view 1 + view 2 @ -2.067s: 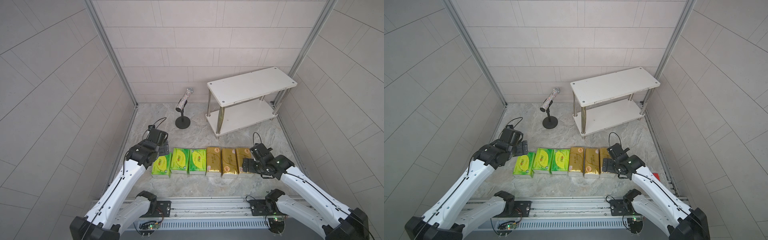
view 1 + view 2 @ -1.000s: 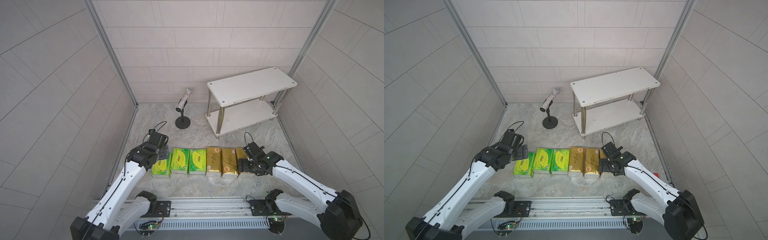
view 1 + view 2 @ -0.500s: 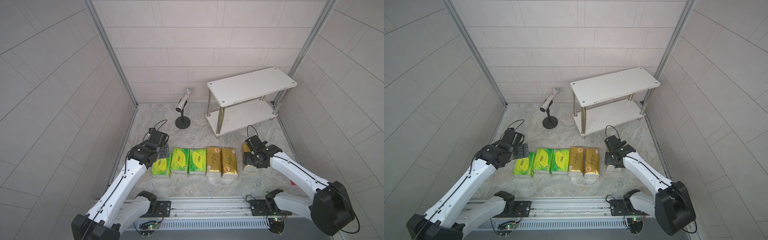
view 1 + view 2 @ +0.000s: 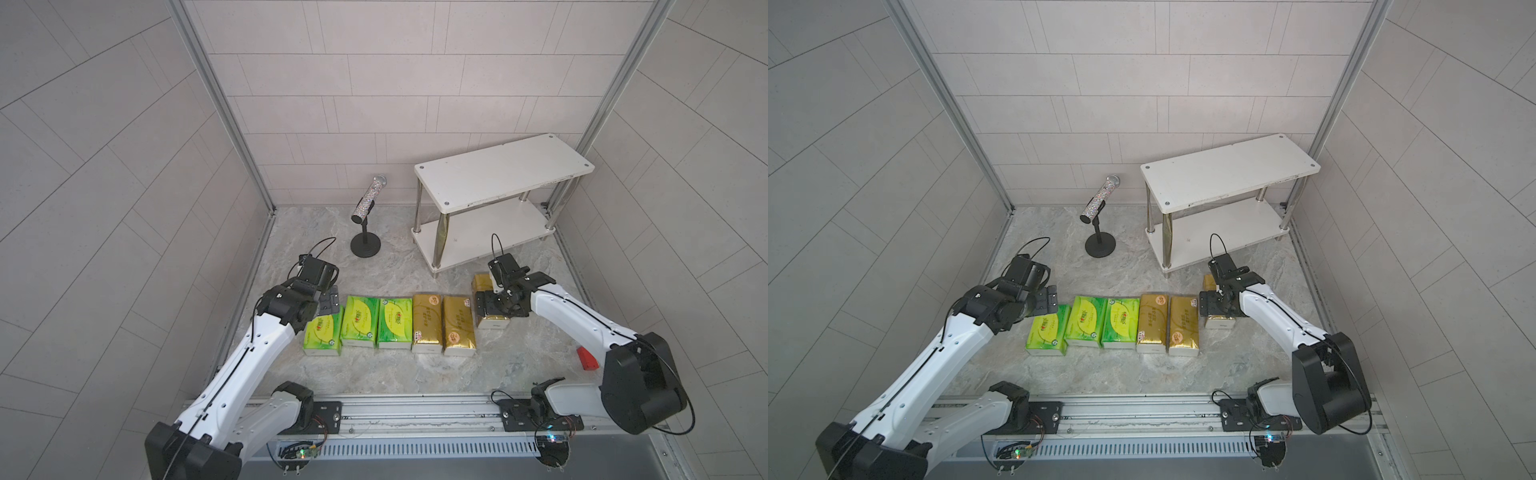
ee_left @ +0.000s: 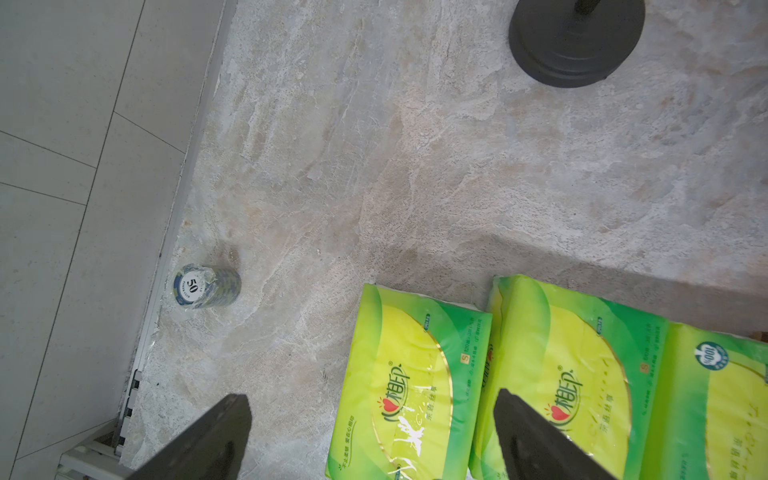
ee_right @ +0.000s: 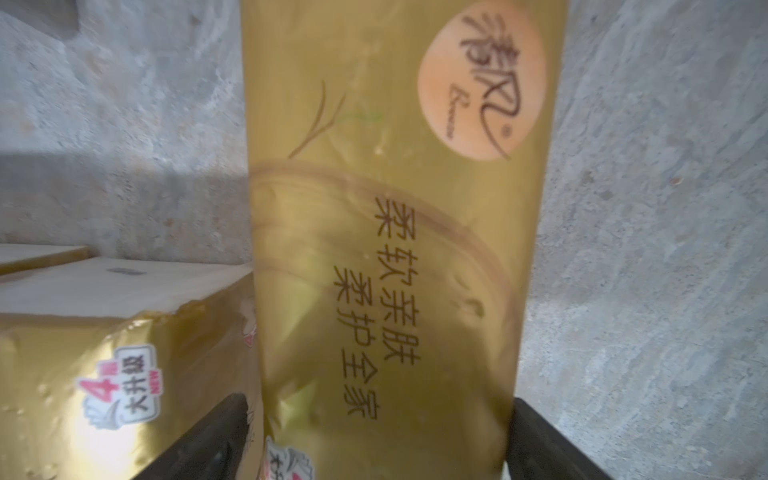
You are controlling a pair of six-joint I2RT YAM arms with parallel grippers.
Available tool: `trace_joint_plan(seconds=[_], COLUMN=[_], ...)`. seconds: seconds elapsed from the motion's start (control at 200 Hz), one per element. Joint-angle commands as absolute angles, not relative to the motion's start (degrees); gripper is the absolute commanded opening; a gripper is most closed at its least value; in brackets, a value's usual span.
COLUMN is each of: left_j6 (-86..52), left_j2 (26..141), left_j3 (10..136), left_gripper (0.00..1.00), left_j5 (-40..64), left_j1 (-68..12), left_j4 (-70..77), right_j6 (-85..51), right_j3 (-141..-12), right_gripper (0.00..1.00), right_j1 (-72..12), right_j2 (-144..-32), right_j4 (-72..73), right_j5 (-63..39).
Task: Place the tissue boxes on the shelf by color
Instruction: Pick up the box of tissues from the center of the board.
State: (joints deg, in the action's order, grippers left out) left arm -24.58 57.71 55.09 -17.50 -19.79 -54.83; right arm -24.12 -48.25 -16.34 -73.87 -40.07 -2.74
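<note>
Shelf stands at 1 o'clock of the floor. Glitter stand is at 11 o'clock.

Row at centre: three green packs on the 9 o'clock side, two gold packs on the 3 o'clock side, all touching.

Third gold pack lies just off the row's 3 o'clock end, nearer the shelf.

R arm: right gripper is clamped across this pack's long sides. Can't tell if the pack is clear of the floor.

L arm: left gripper has fingers wide apart, over the end green pack at 9 o'clock.
</note>
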Motion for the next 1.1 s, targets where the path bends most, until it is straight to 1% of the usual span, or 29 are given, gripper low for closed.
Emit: trace_joint_plan(seconds=[0.0, 0.18, 0.3, 0.41, 0.63, 0.77, 1.091], left_j6=[-23.93, -23.02, -22.48, -21.77, -21.62, -21.67, -21.8], left_j2=[57.59, 58.41, 58.3, 57.9, 57.61, 57.75, 58.1], left_j3=[57.39, 58.52, 58.54, 58.03, 57.74, 57.44, 57.13], left_gripper=[1.0, 1.0, 1.0, 1.0, 1.0, 1.0, 1.0], left_j5=[-17.63, -17.83, -18.12, -18.28, -18.14, -17.34, -17.27], left_j1=[-20.04, -20.05, -20.04, -20.04, -20.04, -20.04, -20.08], left_j4=[-56.62, -56.77, -56.68, -56.41, -56.31, -55.55, -55.07], right_j6=[-24.2, -26.06, -27.2, -27.56, -28.16, -27.4, -29.21], right_j3=[-45.19, -38.3, -33.68, -31.64, -29.79, -29.72, -30.23], right_gripper=[1.0, 1.0, 1.0, 1.0, 1.0, 1.0, 1.0], right_j1=[-16.35, -16.58, -17.31, -18.22, -18.89, -20.8, -22.05], right_j2=[-67.49, -61.81, -59.01, -56.74, -57.42, -57.5, -61.65], right_j4=[-39.14, -33.15, -28.63, -25.07, -22.71, -21.32, -20.07], right_j5=[-1.86, -1.26, 0.91, 2.05, 2.93, 4.78, 6.86])
